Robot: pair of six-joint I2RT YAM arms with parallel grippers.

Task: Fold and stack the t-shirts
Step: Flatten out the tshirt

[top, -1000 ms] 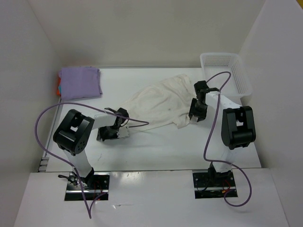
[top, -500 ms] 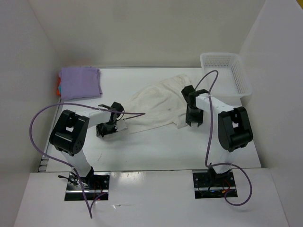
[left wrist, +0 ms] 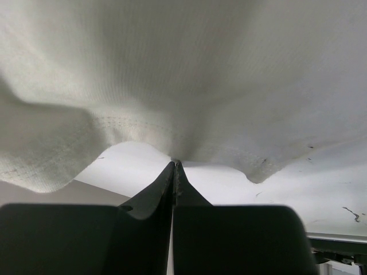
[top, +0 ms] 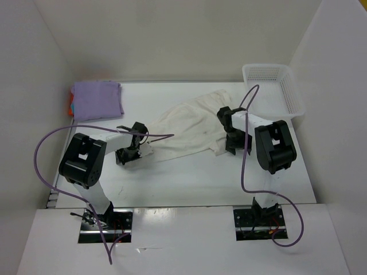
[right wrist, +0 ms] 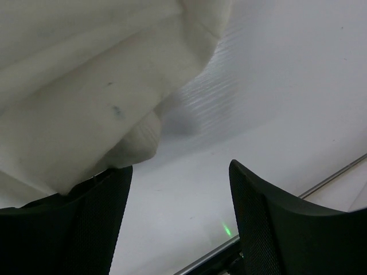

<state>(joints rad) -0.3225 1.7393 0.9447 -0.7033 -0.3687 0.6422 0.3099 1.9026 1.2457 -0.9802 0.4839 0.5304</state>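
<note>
The shirt point(top: 189, 123), soft and light, is best taken at its hem, where it is pinched by the closed left gripper point(left wrist: 174, 166); the right gripper point(right wrist: 178, 172) is spread wide, nothing held.

- Your off-white t-shirt point(top: 189, 123), mid-table, is plain with a few small dark specks;
- At 10 o'clock the lavender t-shirt point(top: 96, 99) is plain; an orange t-shirt point(top: 71, 107) edges it;
- At 2 o'clock the basket point(top: 275, 86) is white, with a fine mesh grid;
- Your table point(top: 189, 177) is white;
- Your left gripper point(left wrist: 174, 165) and right gripper point(right wrist: 178, 169) are black; the cables point(top: 51, 149) are purple.
</note>
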